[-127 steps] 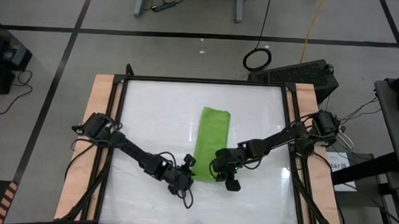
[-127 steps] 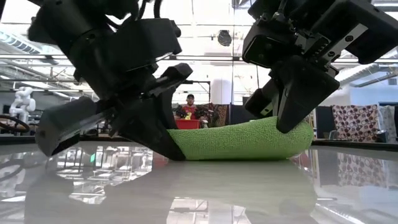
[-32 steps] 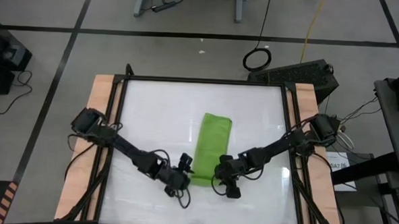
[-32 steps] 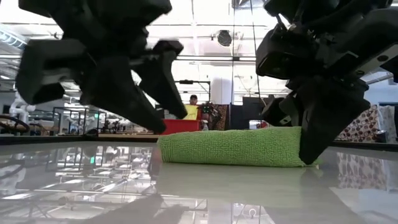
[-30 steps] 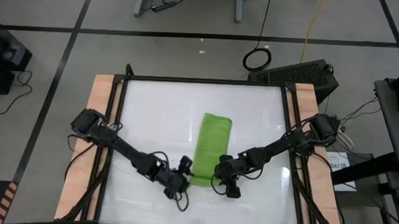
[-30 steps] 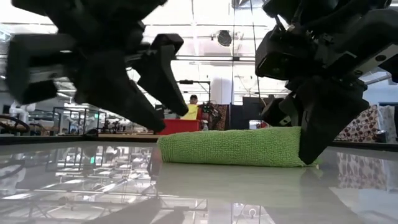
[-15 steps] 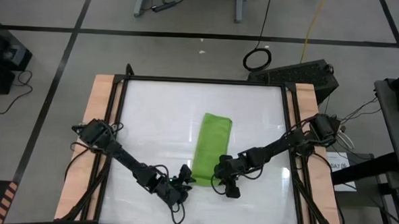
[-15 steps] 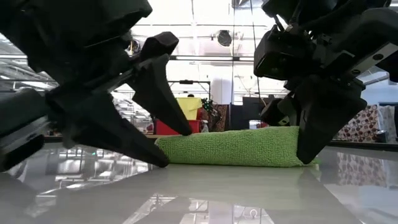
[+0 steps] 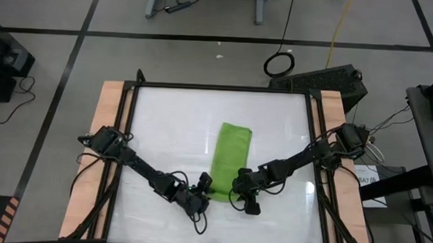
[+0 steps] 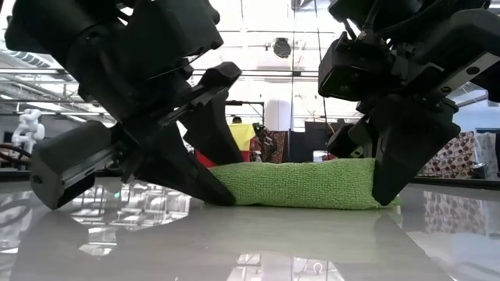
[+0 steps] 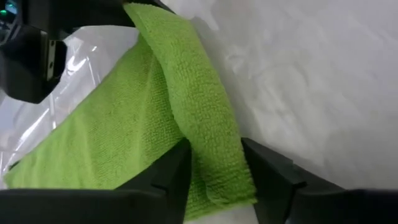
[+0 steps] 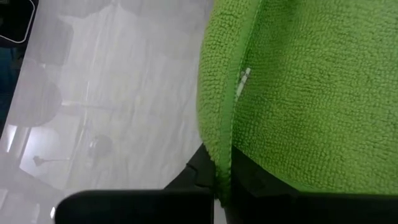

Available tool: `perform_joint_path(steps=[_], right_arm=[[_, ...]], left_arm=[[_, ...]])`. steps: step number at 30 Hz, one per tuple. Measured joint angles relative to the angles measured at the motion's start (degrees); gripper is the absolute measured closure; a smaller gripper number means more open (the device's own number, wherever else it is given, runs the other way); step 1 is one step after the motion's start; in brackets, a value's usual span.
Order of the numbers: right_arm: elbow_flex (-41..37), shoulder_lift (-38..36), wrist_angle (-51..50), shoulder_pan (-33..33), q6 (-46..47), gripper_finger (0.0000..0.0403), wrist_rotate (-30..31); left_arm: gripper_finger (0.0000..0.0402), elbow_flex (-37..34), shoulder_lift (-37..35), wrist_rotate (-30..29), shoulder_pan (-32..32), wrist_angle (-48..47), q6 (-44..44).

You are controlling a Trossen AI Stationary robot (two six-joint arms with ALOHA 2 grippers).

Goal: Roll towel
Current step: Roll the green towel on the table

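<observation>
At towel point(image 9: 228, 161) corners, both grippers.

Towel point(image 9: 229, 157) mid-table point(image 9: 173, 119), left gripper point(image 9: 203, 185) and right gripper point(image 9: 241, 183) flanking its near end

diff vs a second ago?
The left pincer, then lifted off and spread, came down and is closing on the near left corner of the lime-green cloth towel. The right pincer stays shut on the near right corner; the towel lies unmoved.
</observation>
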Motion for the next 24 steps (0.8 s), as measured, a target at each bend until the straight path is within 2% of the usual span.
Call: perform_joint_path(steps=[4,7,11,18,21,24], right_arm=[[0.0,0.0,0.0,0.0,0.0,0.0402,-0.1],[0.0,0.0,0.0,0.0,0.0,0.0402,-0.3],[0.0,0.0,-0.4,0.0,-0.1,0.0402,-1.5],[0.1,-0.1,-2.9,0.0,-1.3,0.0397,-1.7],[0.1,-0.1,-3.2,0.5,-2.1,0.0379,-0.2],[0.1,-0.8,-4.4,2.5,-4.5,0.0341,4.4]], left_arm=[[0.0308,0.0,0.0,0.6,0.0,-0.6,-1.2],[0.0347,-0.1,-0.6,4.3,0.6,-0.8,-2.8],[0.0391,-0.2,-1.7,15.9,3.9,-1.0,-7.8],[0.039,-0.2,-1.9,42.9,12.5,1.0,-20.4],[0.039,-0.3,-1.9,49.5,15.3,0.7,-23.8],[0.039,-0.3,-1.9,52.4,17.1,0.5,-26.1]])
